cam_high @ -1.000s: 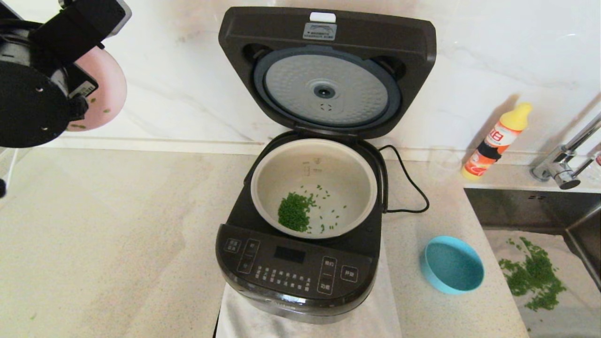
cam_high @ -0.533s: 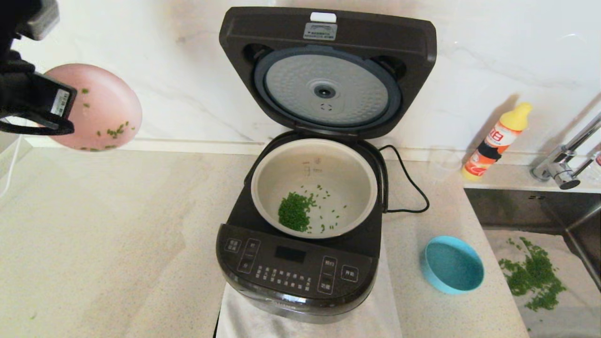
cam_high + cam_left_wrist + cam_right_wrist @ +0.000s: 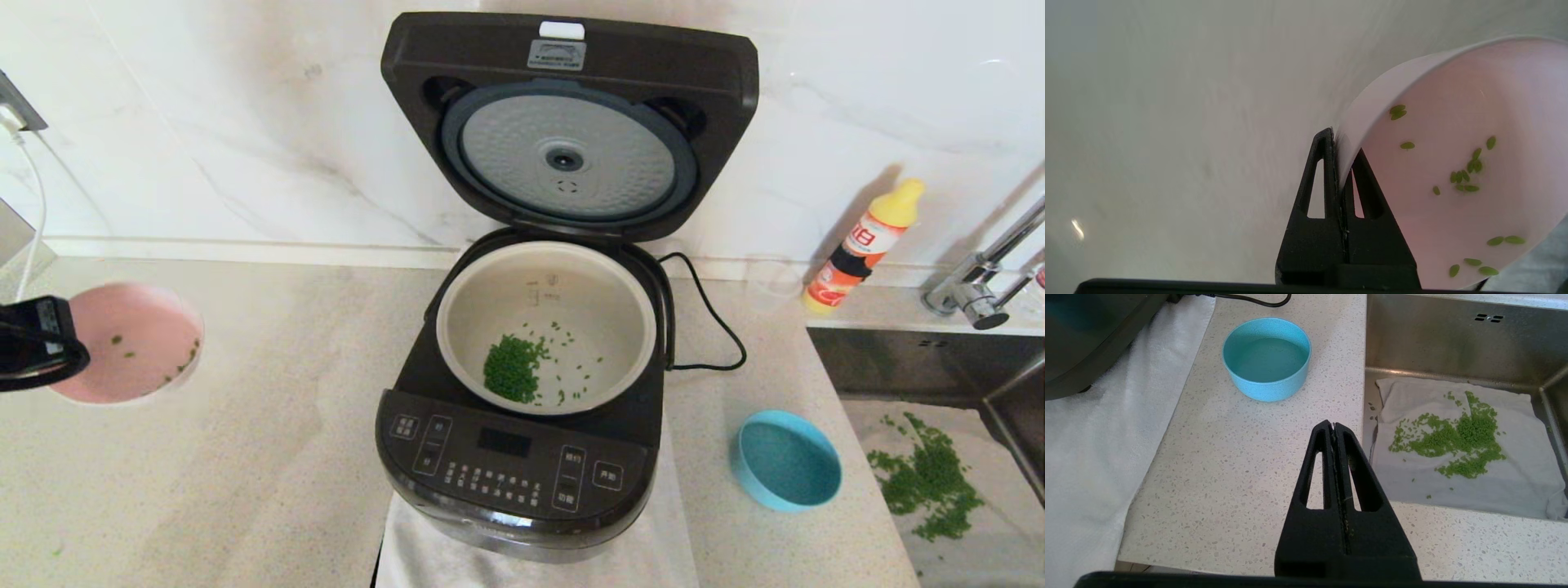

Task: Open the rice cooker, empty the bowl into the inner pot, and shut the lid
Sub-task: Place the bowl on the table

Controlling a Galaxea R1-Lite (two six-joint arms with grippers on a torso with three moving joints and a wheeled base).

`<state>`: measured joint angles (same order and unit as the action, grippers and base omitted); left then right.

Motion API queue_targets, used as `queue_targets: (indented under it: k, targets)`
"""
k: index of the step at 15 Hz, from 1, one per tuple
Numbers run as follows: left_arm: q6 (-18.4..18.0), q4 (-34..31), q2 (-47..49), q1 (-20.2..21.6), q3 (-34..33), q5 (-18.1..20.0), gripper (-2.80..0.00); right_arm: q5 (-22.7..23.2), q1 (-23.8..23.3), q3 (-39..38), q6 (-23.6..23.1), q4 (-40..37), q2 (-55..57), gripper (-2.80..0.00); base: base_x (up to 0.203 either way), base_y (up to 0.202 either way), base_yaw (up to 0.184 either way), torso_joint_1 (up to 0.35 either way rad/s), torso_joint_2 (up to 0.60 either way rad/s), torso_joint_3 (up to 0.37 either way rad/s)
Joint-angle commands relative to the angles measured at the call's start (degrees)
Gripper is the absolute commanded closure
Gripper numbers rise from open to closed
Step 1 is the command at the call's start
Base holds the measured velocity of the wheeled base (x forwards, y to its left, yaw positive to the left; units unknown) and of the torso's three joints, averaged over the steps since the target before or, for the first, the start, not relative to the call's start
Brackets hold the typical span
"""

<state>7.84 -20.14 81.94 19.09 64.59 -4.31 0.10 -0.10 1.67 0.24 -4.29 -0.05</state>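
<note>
Gripping the pink bowl (image 3: 131, 343) by its rim, the left gripper (image 3: 1337, 141) is pinched tight, low over the counter (image 3: 286, 457), well left of the rice cooker (image 3: 514, 474). The lid (image 3: 570, 122) stands open behind the inner pot (image 3: 545, 327). The right gripper (image 3: 1334, 426), clamped empty, sits nearer it.

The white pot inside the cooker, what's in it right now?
The inner pot holds a heap of small green grains with loose ones scattered beside it. The floor beneath the heap is covered.
</note>
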Motion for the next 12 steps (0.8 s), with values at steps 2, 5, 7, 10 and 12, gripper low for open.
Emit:
queue_targets:
  k: [2, 5, 7, 10, 12]
  targets:
    - [8.5, 1.8, 7.5, 1.3, -7.9, 0.3, 0.0, 0.0, 0.0, 0.0, 0.0, 0.0, 0.0, 0.0, 0.0, 0.0, 0.0, 0.0, 0.0, 0.0]
    - [13.1, 6.8, 13.8, 1.6, -11.0, 0.6, 0.0, 0.0, 0.0, 0.0, 0.0, 0.0, 0.0, 0.0, 0.0, 0.0, 0.0, 0.0, 0.0, 0.0]
    - [15.8, 8.5, 18.4, 1.6, -10.9, 0.6, 0.0, 0.0, 0.0, 0.0, 0.0, 0.0, 0.0, 0.0, 0.0, 0.0, 0.0, 0.0, 0.0, 0.0]
    - [18.6, 10.7, 23.5, 1.6, -9.4, 1.7, 0.0, 0.0, 0.0, 0.0, 0.0, 0.0, 0.0, 0.0, 0.0, 0.0, 0.0, 0.0, 0.0, 0.0]
    - [20.3, 11.2, 25.2, 1.7, -8.6, 2.3, 0.0, 0.0, 0.0, 0.0, 0.0, 0.0, 0.0, 0.0, 0.0, 0.0, 0.0, 0.0, 0.0, 0.0]
